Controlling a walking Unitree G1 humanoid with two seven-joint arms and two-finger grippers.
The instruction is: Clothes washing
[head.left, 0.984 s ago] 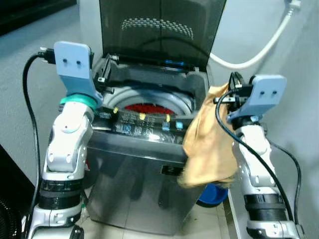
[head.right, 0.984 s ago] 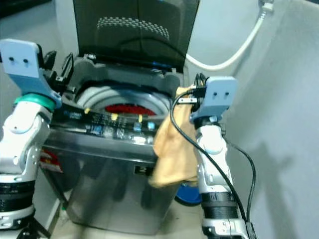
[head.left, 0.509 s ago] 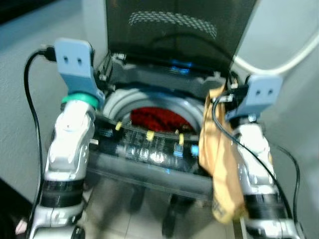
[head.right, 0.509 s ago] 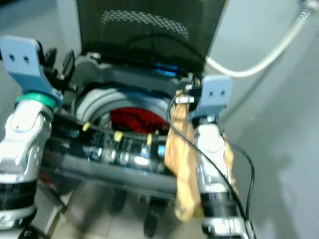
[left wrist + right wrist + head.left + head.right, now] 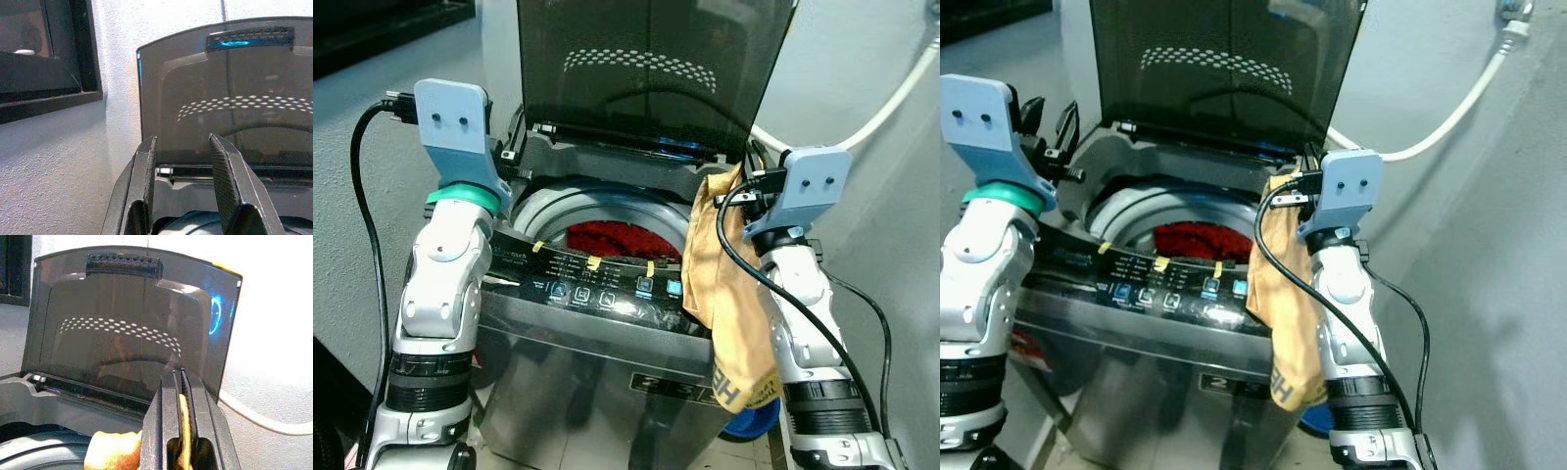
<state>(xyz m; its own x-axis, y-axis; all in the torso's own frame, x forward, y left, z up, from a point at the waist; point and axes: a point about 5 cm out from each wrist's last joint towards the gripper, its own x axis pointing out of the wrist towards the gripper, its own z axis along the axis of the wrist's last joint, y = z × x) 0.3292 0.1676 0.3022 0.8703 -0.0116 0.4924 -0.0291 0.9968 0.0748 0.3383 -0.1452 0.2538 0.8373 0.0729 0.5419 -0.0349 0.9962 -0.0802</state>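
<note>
— Holding anything on my right side?

— Yes; my right gripper (image 5: 181, 382) is pinched tight on a yellow cloth (image 5: 729, 294), a sliver of fabric showing between the two fingers (image 5: 168, 396); the rest hangs straight down below the gripper, draped over the right front corner of the washing machine (image 5: 607, 343) and against my right forearm; dark lettering shows near its lower end.

— And your left?

— My left gripper (image 5: 182, 181) is raised by the machine's left rear corner with its fingers (image 5: 146, 181) parted and nothing between them; the upright dark lid (image 5: 220, 98) stands just beyond it.

— Where is the drum from the cloth-holding gripper?

— Just to its left and lower; the tub opening (image 5: 607, 211) is uncovered, with a red garment (image 5: 617, 238) lying inside; the control panel (image 5: 597, 284) runs along the front rim nearer me; a white hose (image 5: 1449, 108) curves along the wall beyond that gripper; something blue (image 5: 749, 423) sits on the floor below the cloth.
</note>
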